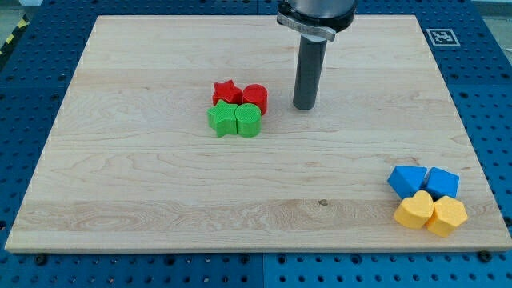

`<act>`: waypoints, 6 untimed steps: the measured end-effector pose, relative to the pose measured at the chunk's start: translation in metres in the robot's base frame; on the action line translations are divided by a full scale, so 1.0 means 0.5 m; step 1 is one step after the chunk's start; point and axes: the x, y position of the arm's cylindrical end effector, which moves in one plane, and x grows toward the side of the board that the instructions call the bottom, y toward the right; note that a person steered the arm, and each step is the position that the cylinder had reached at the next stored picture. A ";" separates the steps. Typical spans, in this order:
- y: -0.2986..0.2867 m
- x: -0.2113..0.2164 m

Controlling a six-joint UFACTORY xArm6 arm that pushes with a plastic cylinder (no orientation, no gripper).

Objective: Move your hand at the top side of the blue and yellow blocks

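My tip (304,107), a bare smooth dark rod end gripping nothing, is resting on the pale grained wooden board (160,184), far from the ribbed plastic blue blocks (424,181) and yellow heart-shaped blocks (430,213).

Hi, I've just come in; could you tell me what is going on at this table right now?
A robot arm with a straight rod is working over a wooden board. My tip rests near the board's middle top, just to the view's right of a cluster of red star, red block, green star and green block, touching none. The two blue blocks and two yellow blocks sit together at the view's bottom right, far from my tip.
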 end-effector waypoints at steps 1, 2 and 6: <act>0.001 0.000; 0.023 0.000; 0.285 0.016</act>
